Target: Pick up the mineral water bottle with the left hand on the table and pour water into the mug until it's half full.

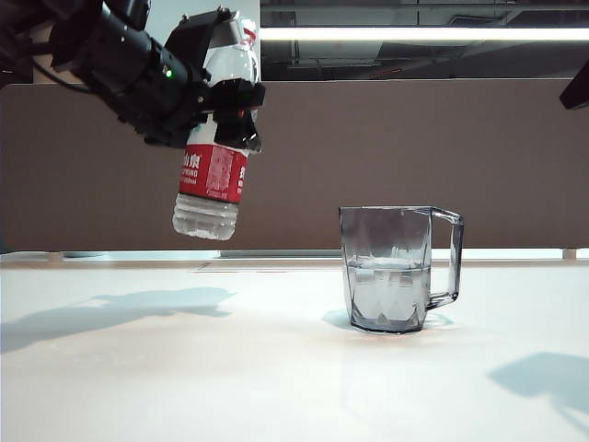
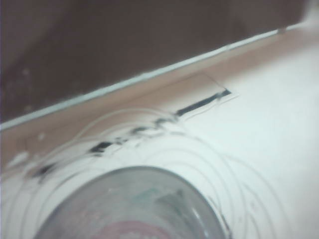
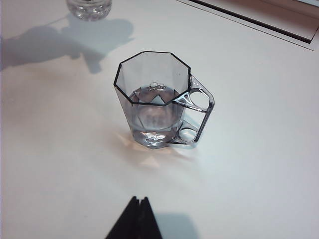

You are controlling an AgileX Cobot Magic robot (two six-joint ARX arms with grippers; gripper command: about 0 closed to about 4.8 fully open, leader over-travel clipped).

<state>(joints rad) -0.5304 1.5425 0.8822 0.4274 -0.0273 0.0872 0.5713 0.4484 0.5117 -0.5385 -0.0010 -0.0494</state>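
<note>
The mineral water bottle (image 1: 214, 157), near upright, is clamped in the left gripper (image 1: 230, 115) high and left of the half-filled mug (image 1: 391, 267); the right gripper (image 3: 134, 221), near the mug, looks closed.

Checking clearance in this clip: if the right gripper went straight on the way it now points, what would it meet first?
Probably the mug: in its wrist view the right gripper, tips together, aims across bare table toward it. Depth is unclear, so it might touch the tabletop first.

We observe a glossy white desk (image 1: 184, 368) carrying only the clear smoky-grey faceted mug (image 1: 391, 269), which stands upright right of centre in the exterior view, roughly half full of water, its squared handle pointing right.
</note>
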